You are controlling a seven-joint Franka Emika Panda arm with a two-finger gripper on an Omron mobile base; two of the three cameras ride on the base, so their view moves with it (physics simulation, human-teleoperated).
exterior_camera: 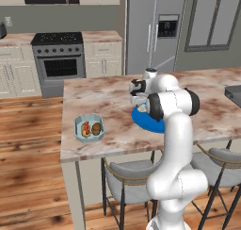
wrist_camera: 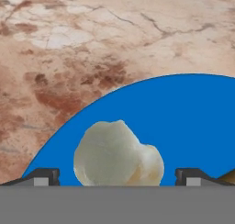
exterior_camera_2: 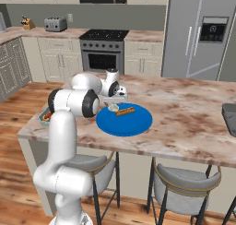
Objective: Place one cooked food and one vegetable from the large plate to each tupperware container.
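Bright-blue large plate [exterior_camera_2: 138,122] is seen on the marbled worktop [exterior_camera_2: 184,113], carrying a pale lumpy food piece [wrist_camera: 117,154] and a brown stick-shaped piece [exterior_camera_2: 125,111]. The hand [wrist_camera: 117,177] is held open directly over the pale piece, one fingertip at each side. The pale blue-grey tupperware container [exterior_camera: 89,128], holding two foods, is set well apart near the worktop's edge.

The round plate [exterior_camera_2: 133,125] is showing bright blue. The lump on it [wrist_camera: 114,154] is showing creamy white, the stick beside it [exterior_camera_2: 125,111] orange-brown. The tabletop [wrist_camera: 69,44] is showing pink-and-cream marble veined with rust brown. The tub [exterior_camera: 78,125] is showing pale blue-grey, holding red and brown food.
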